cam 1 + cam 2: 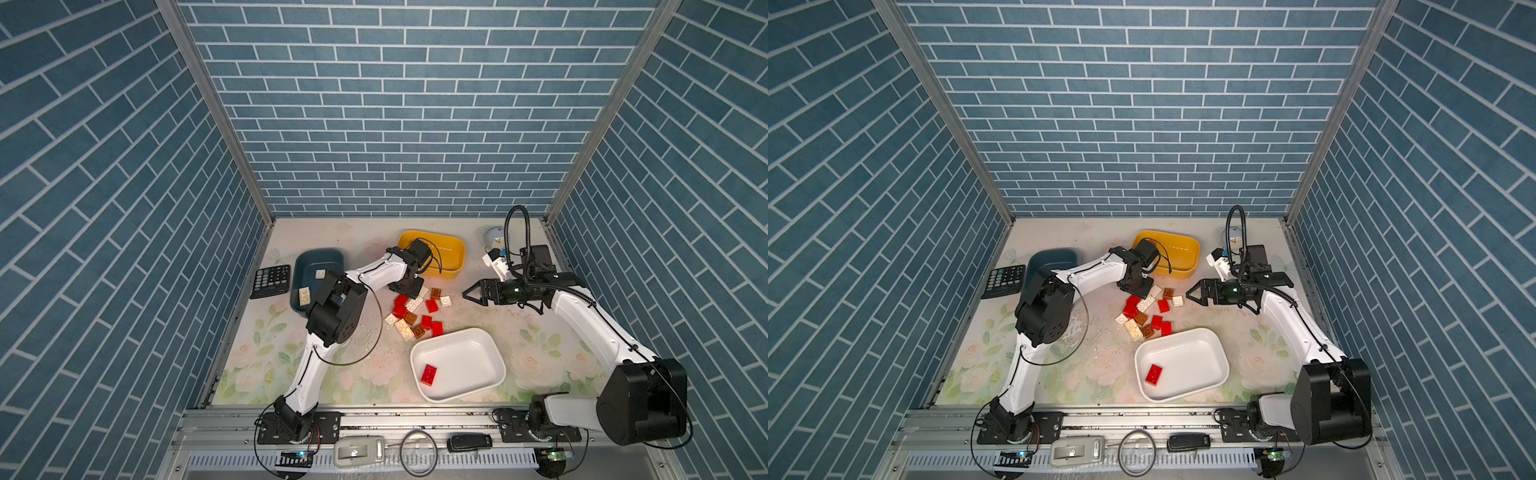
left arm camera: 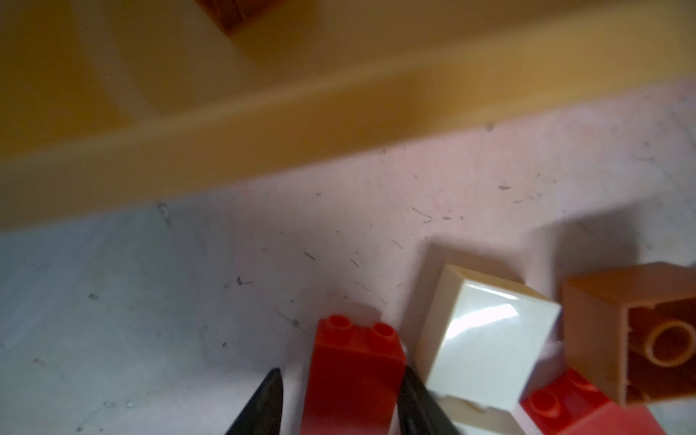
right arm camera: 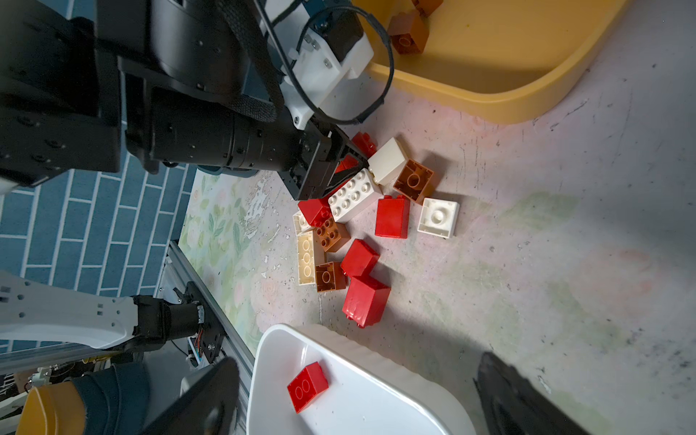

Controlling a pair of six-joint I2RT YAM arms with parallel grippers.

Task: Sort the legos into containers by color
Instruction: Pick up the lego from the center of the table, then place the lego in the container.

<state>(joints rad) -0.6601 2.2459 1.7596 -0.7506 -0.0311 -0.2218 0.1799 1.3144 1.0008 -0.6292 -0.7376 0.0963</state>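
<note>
1. Left wrist view: the left hand (image 2: 341, 376) is narrowly spread around a red brick (image 2: 356, 357). One finger (image 2: 414, 399) touches it and the other (image 2: 263, 406) sits just off it. In both top views the wrist hides this.
2. That brick lies on the table (image 1: 519, 332), at the edge of the pile (image 1: 415, 311) nearest the yellow tub (image 1: 453, 245).
3. Both wrist views show a brown brick (image 3: 408, 32) in the yellow tub.
4. In a top view, two cream bricks (image 1: 304, 296) lie in the blue tub (image 1: 320, 257).
5. The right hand (image 1: 469, 294) is spread wide and holds nothing, above the table beside the pile.
6. The white tub (image 1: 490, 353) holds a lone red brick (image 1: 429, 373).
</note>
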